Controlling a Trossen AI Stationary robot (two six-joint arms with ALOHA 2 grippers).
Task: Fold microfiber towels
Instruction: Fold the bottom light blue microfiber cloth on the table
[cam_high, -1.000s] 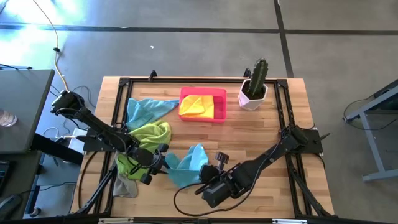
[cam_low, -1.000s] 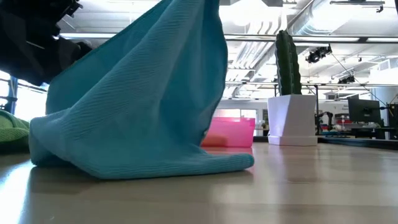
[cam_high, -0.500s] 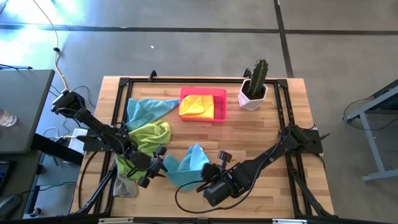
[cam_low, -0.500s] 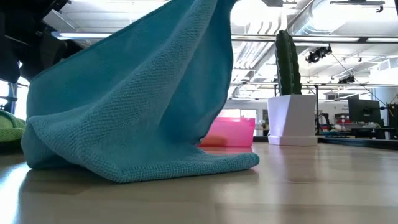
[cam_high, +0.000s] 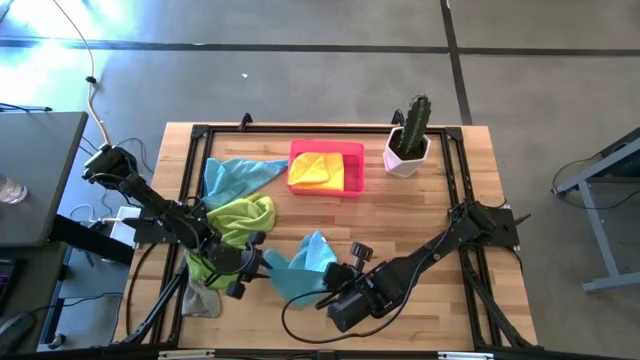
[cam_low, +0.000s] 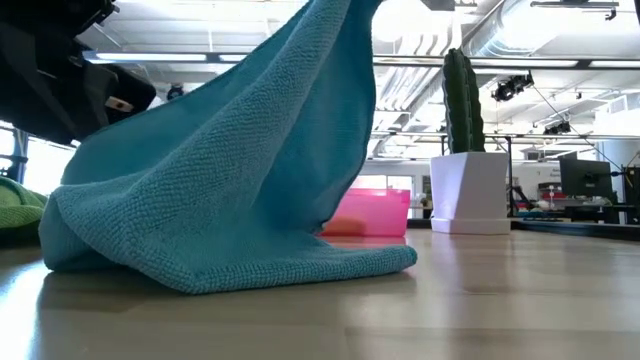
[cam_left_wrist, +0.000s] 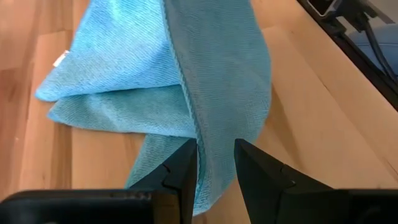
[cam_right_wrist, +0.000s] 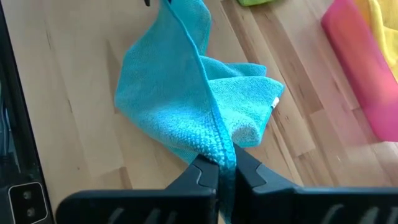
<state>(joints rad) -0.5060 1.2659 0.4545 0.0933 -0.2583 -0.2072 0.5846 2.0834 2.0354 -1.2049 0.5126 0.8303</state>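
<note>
The right gripper holds one blue towel (cam_high: 303, 262) near the front middle of the table (cam_high: 430, 215). The right gripper (cam_right_wrist: 222, 172) has its jaws pinched tight on a bunched edge of the cloth, and the left gripper (cam_left_wrist: 215, 163) has its jaws part open at another part of the same towel, the fabric running up between its fingers (cam_left_wrist: 254, 169). From the low view the towel (cam_low: 235, 180) rises like a tent, its upper part lifted and its lower folds resting on the wood.

Beyond it lie the other towels: a green one (cam_high: 237, 222) heaped just beside the left arm, a second blue one (cam_high: 232, 176) spread behind it, a grey one (cam_high: 201, 300) at the front left edge, and a yellow one (cam_high: 318, 168) inside the pink tray (cam_high: 353, 182). A potted cactus (cam_high: 409, 134) stands to the tray's right.

The step in hand looks like spreading the lifted towel so it can be folded; the cloth seems gathered rather than flat, though how its corners lie is hard to read. The next move likely calls for closing the left gripper on the cloth and drawing the two grips apart to stretch the edge taut, then laying the towel flat before folding it over.
</note>
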